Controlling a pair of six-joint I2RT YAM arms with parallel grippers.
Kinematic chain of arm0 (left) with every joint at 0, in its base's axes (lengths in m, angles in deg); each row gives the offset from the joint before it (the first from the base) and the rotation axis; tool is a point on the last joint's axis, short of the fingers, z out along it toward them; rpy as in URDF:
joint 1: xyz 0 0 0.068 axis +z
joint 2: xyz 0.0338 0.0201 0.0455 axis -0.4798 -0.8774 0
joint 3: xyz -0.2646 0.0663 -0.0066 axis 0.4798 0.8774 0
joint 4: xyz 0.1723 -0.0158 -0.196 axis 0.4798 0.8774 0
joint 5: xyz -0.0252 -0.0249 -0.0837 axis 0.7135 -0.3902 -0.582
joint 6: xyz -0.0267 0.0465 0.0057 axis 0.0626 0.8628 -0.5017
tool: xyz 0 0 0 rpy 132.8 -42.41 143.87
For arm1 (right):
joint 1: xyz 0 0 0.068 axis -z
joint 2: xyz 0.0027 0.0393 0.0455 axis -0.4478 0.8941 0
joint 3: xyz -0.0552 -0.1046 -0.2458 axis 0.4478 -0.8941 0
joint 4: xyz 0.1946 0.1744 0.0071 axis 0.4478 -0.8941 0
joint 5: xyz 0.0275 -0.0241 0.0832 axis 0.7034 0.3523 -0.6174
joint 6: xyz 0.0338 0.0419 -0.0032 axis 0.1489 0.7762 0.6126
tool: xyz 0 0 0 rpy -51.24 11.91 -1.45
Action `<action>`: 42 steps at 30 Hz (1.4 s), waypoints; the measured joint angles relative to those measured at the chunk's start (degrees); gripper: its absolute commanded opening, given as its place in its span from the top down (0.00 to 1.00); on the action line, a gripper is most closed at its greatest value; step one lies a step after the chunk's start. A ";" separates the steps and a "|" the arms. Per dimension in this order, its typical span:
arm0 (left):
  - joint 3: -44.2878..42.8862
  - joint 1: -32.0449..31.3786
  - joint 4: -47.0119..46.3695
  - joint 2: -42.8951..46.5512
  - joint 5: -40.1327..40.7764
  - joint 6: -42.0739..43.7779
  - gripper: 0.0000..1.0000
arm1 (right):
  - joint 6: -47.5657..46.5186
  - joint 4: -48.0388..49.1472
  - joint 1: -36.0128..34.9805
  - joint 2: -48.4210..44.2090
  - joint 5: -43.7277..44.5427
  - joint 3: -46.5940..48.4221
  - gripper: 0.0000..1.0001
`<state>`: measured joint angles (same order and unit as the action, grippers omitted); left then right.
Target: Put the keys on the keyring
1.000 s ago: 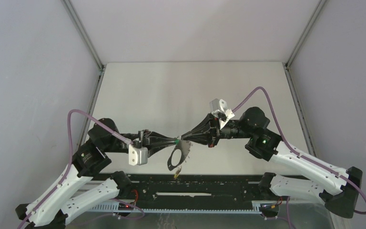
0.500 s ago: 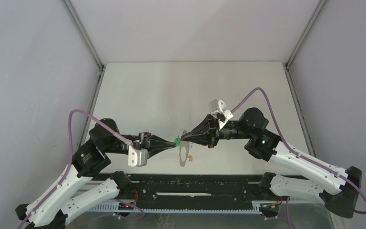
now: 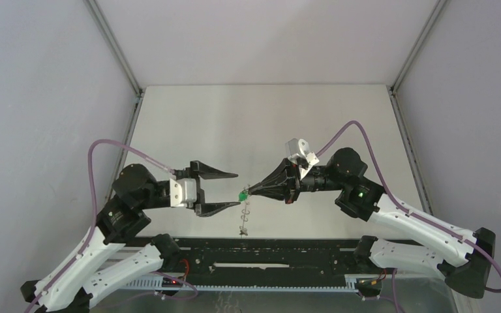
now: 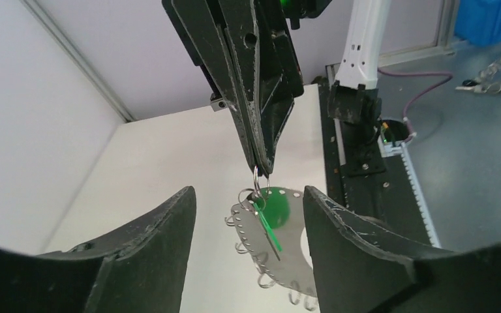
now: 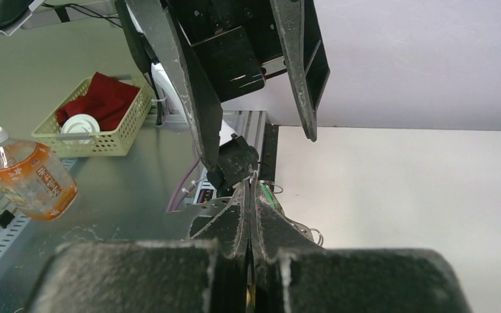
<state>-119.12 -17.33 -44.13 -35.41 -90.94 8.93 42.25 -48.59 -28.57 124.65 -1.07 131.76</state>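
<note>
My right gripper (image 3: 248, 191) is shut on a small wire loop at the top of the grey keyring (image 3: 244, 215), which hangs from it edge-on above the table. The key with the green head (image 3: 242, 195) dangles at that loop, against the keyring (image 4: 280, 251). My left gripper (image 3: 236, 190) stands open, its fingers (image 3: 216, 173) spread either side of the green key (image 4: 272, 214) without touching it. In the left wrist view the right gripper (image 4: 259, 168) comes down from above. A small piece at the ring's lower end is too small to identify.
The black rail (image 3: 267, 257) with both arm bases runs along the near table edge, just below the hanging ring. In the right wrist view, off the table, a basket (image 5: 98, 120) with red cloth and an orange drink bottle (image 5: 32, 179) stand on a grey surface.
My left gripper has opened and let go of the green key. The keyring has swung round and now hangs edge-on from the right gripper.
</note>
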 measured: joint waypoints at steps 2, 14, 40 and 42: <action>0.00 0.00 -1.53 -0.39 0.02 -3.56 0.39 | -0.20 0.00 -0.04 0.00 -0.07 0.00 1.00; 0.42 0.00 -3.80 -2.38 -1.75 -10.27 0.61 | -0.83 0.24 -0.42 -0.07 -0.07 0.00 1.00; 2.56 0.00 -4.72 -2.19 -5.16 -13.55 0.73 | -1.77 0.63 -1.42 0.57 -3.34 -0.04 1.00; 2.56 0.00 -5.27 -2.19 -5.25 -14.99 0.72 | -2.03 0.15 -1.55 0.92 -3.87 -0.04 1.00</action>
<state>-116.57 -17.33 -49.40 -37.59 -96.18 -6.07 40.22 -48.44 -30.12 125.57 -4.94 131.72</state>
